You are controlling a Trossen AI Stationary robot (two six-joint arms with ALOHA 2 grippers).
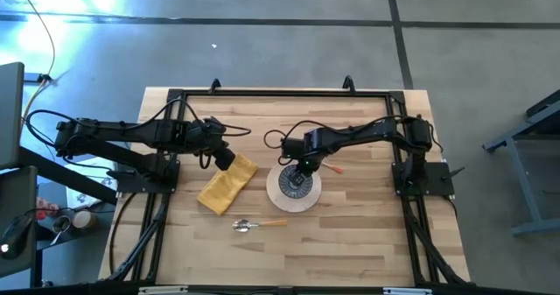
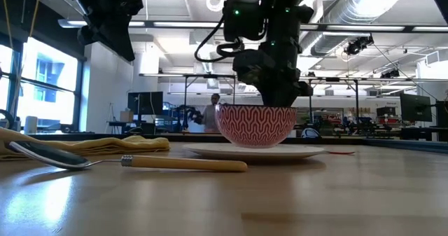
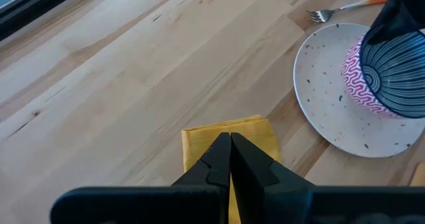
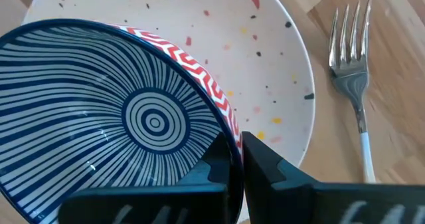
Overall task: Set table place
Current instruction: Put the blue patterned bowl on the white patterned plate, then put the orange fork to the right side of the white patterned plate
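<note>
On the middle of the butcher-block table, slightly to the right, sits the cream speckled plate, and the right gripper has its two fingers pinched together over the rim of the small bowl, one finger inside the blue-striped interior and one against the red-and-white zigzag outside. That rim pinch is probably how the bowl is steadied while it settles: in the low view its base appears to rest on the plate, roughly centred, so this step looks close to done, with only the release and lift-away left. The fork lies on the wood just beside the plate on its right side, tines pointing to the left, its orange handle barely showing in the overhead view. Left of the plate, the folded mustard-yellow napkin lies at an angle on the table, and the left gripper hovers over its far corner with its fingers pressed together and nothing visibly between them; I cannot tell whether it touches the cloth. The yellow-handled spoon lies nearer the front edge, apart from the plate and not yet lined up with it. Judging by the layout, napkin and spoon need squaring to the plate before the place counts as set.
</note>
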